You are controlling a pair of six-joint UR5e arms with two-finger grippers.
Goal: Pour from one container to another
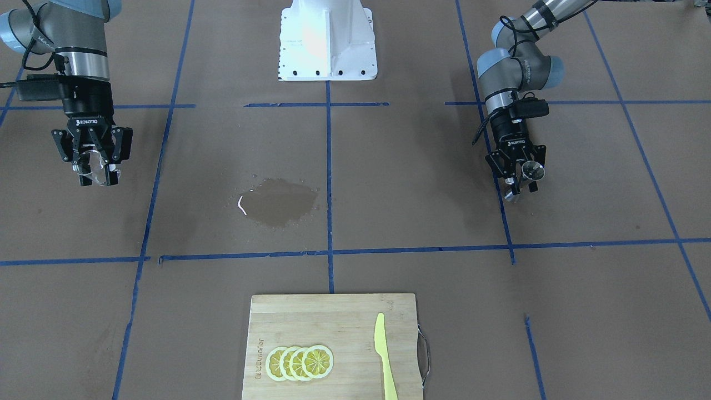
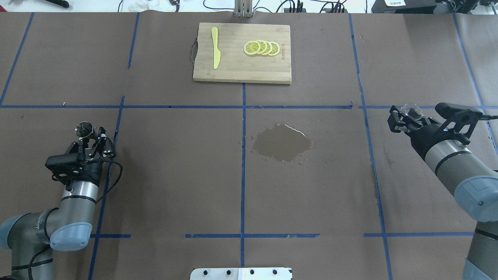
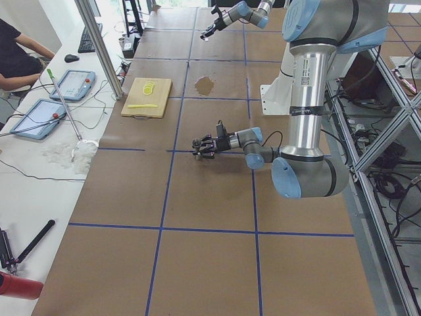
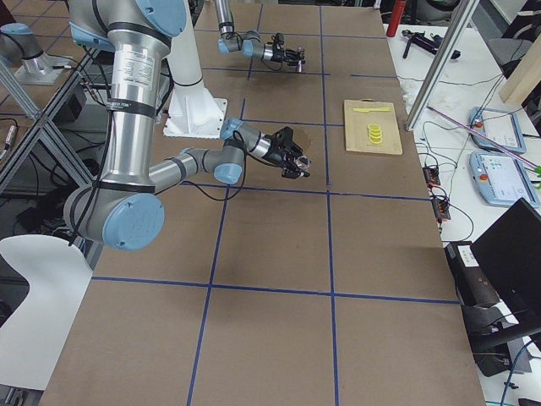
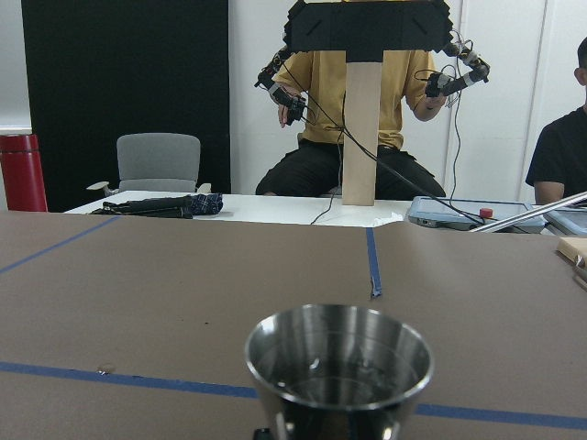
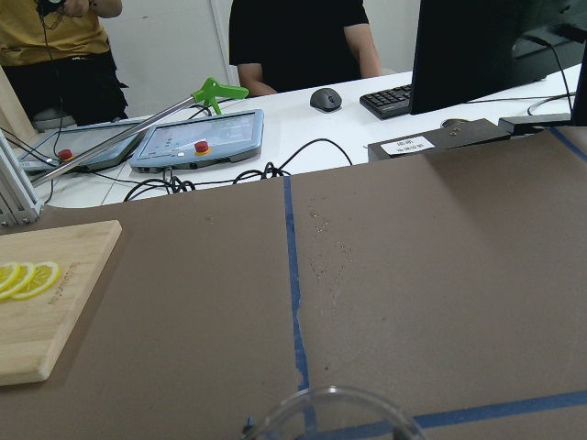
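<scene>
My left gripper (image 2: 90,137) is opening around the silver jigger (image 2: 84,128), low over the table's left side. In the front-facing view the jigger (image 1: 533,171) sits between the fingers of that gripper (image 1: 520,176). The left wrist view shows the jigger's open upper cone (image 5: 339,365) facing up. My right gripper (image 2: 404,118) is shut on the clear glass cup (image 2: 411,110) above the table's right side. The front-facing view shows the cup (image 1: 98,171) inside that gripper (image 1: 92,166). Only the cup's rim (image 6: 336,412) shows in the right wrist view. The two containers are far apart.
A wet spill (image 2: 282,142) darkens the paper near the table's middle. A bamboo cutting board (image 2: 233,70) at the far edge carries lemon slices (image 2: 261,48) and a yellow knife (image 2: 215,52). The robot's white base (image 1: 328,39) stands between the arms. Operators sit beyond the far edge.
</scene>
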